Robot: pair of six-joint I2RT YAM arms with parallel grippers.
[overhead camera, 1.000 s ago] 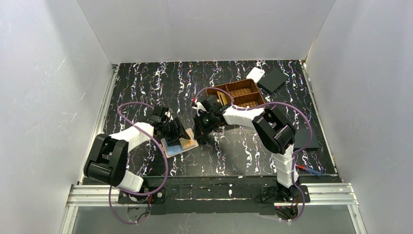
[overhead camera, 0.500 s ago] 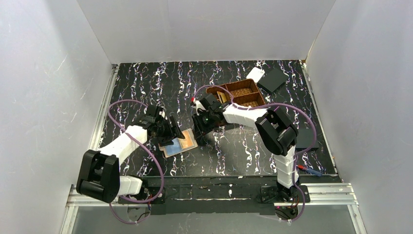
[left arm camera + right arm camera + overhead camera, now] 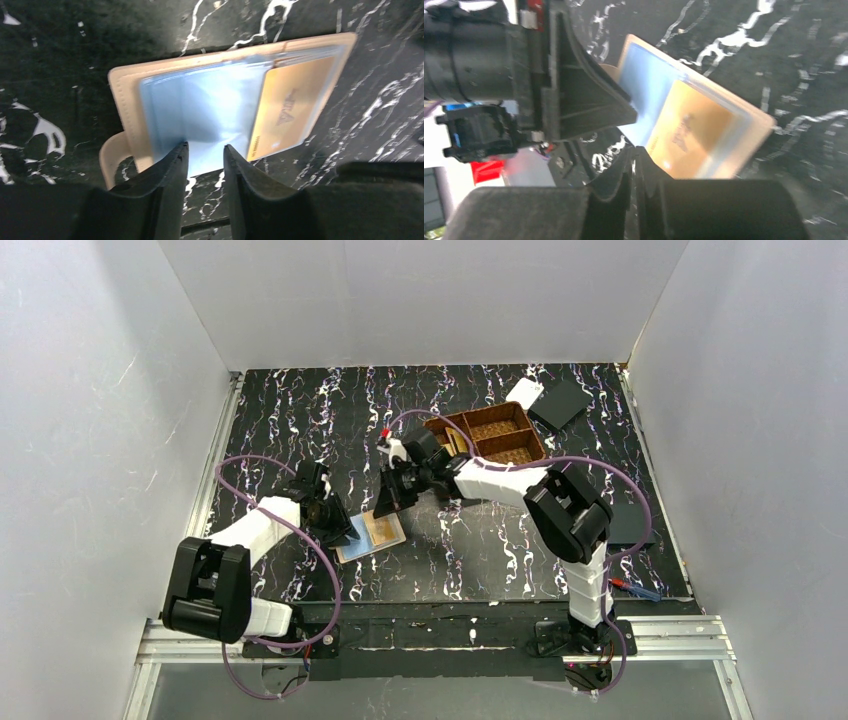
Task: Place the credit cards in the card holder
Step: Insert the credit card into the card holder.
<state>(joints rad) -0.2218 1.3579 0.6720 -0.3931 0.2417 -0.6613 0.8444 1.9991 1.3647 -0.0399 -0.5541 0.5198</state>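
The card holder (image 3: 356, 547) lies open on the table, with a tan rim and a blue inner face (image 3: 200, 105). A golden credit card (image 3: 292, 112) sits in its right half; it also shows in the right wrist view (image 3: 689, 130) and the top view (image 3: 385, 530). My left gripper (image 3: 205, 148) is slightly open and empty, its tips at the near edge of the blue face. My right gripper (image 3: 634, 150) is shut with nothing seen between the jaws, just above the holder's edge near the card (image 3: 384, 508). More golden cards (image 3: 456, 443) stand in the basket.
A brown woven three-compartment basket (image 3: 497, 420) stands behind the right gripper. A white piece (image 3: 524, 392) and a flat black square (image 3: 560, 403) lie at the back right. Another black square (image 3: 628, 525) lies at the right, and a red-and-blue pen (image 3: 630, 588) near the front right.
My left gripper has drawn back to the left, off the holder's middle to its near edge. My right gripper has moved left, from beside the holder to over its edge.
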